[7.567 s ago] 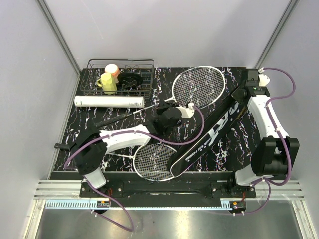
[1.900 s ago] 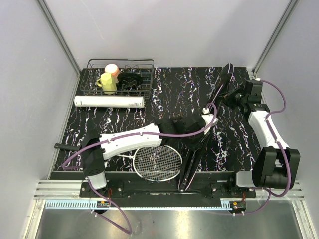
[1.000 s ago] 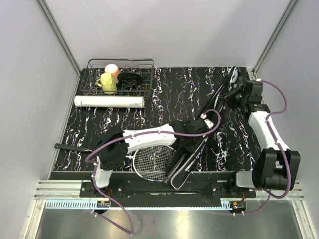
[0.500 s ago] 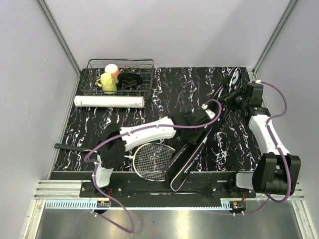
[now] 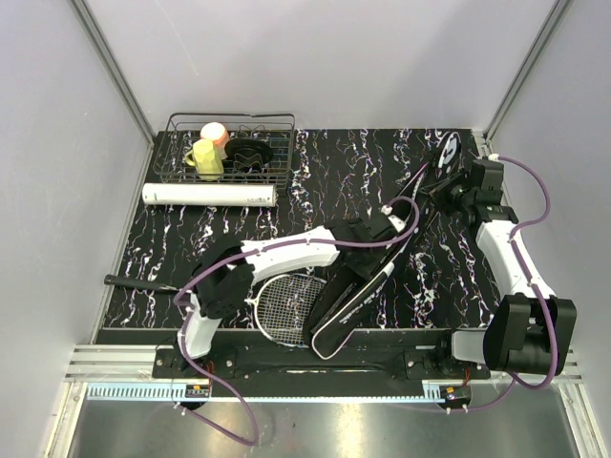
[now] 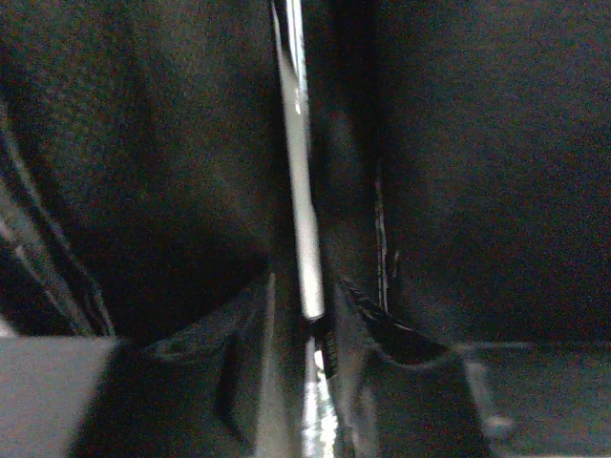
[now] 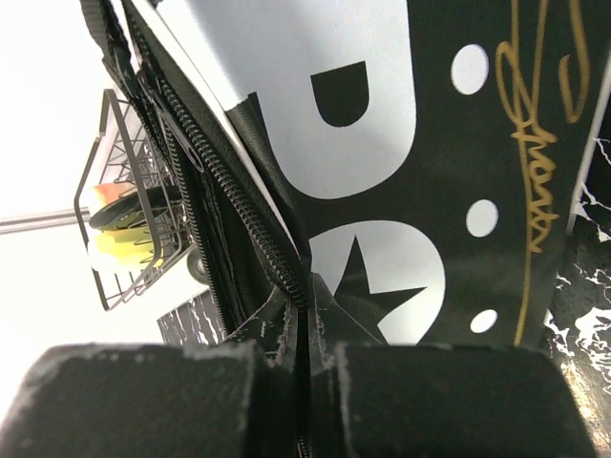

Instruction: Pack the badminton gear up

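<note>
The black "SPORT" bag slants from the far right down to the near edge, its far end raised. My right gripper is shut on the bag's zip edge, with the printed side just past the fingers. My left arm reaches across into the bag's opening. In the left wrist view all is dark cloth, and my left gripper sits closed around a thin shiny racket shaft. A second racket's white-strung head lies by the bag, its handle at the left edge. The long white tube lies at the back left.
A black wire basket with a yellow cup and a pink cup stands at the far left corner, also seen in the right wrist view as the basket. Purple cables loop over both arms. Grey walls close in the table.
The racket that lay at the back has gone from the table into the bag. In the last second the bag's near end shifted slightly left by the other racket's head, and my left arm stayed nearly in place.
</note>
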You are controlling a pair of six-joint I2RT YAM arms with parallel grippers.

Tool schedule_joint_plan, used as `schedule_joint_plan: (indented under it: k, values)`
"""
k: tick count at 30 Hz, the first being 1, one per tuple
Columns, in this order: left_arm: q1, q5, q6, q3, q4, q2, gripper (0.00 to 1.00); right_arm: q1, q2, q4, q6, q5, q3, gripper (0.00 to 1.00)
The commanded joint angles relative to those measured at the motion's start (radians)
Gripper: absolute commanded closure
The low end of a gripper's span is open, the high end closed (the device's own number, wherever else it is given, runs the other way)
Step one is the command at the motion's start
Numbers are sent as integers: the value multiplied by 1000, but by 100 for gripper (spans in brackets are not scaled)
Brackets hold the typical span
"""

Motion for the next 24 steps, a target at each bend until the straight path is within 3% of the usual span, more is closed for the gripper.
schedule_joint_plan:
  k: [1,3,7,10,11,18,24]
  values:
    - [7,32,21,-25,63,-197,59,10,-30,14,-31,-11,39,100]
    - [8,64,24,-29,55,-237,50,10,-30,6,-46,3,51,100]
    - [13,111,24,-30,41,-350,40,10,-24,-26,-89,26,71,100]
    - [20,138,32,-41,31,-428,11,10,-22,-55,-136,61,86,100]
    - [25,136,35,-50,26,-449,9,10,-22,-60,-161,70,89,100]
    - [68,130,46,-154,18,-588,11,10,-4,-82,-210,72,109,100]
    - [68,227,32,-220,73,-513,9,10,8,-80,-202,34,126,100]
